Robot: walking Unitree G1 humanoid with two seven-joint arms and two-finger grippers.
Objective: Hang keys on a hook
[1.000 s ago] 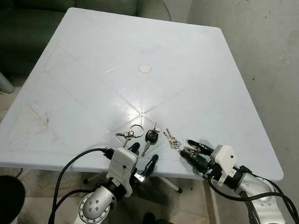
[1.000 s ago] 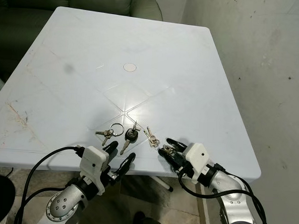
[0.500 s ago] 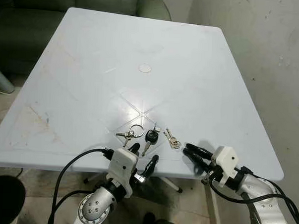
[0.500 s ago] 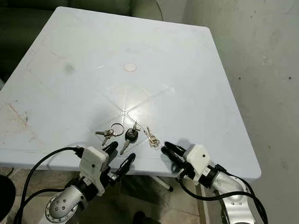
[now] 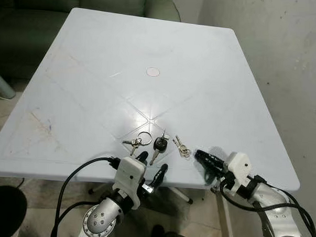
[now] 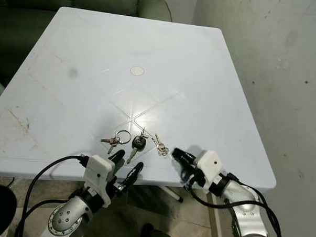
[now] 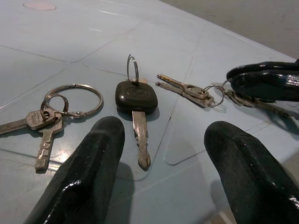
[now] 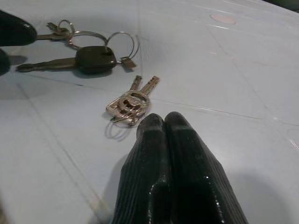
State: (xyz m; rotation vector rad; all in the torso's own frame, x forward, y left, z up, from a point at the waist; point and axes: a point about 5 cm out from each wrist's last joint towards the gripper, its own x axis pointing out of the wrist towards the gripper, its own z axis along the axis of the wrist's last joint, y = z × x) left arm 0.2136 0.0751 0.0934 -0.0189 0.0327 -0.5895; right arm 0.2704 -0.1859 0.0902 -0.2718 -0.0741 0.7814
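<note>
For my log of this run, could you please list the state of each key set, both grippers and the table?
Ring keys: flat on the table, unheld.
Black key: flat, unheld, between the other sets.
Small keys: flat, unheld, just ahead of the right fingertips.
Left gripper: open, at the table edge behind the black key.
Right gripper: shut, empty.
Table: white, scuffed at its left.

sofa (image 5: pixel 100 0) cut by top edge, table's underside hidden

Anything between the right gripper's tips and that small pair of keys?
Nothing: in the right wrist view only bare table separates the shut right gripper from the small key pair.
</note>
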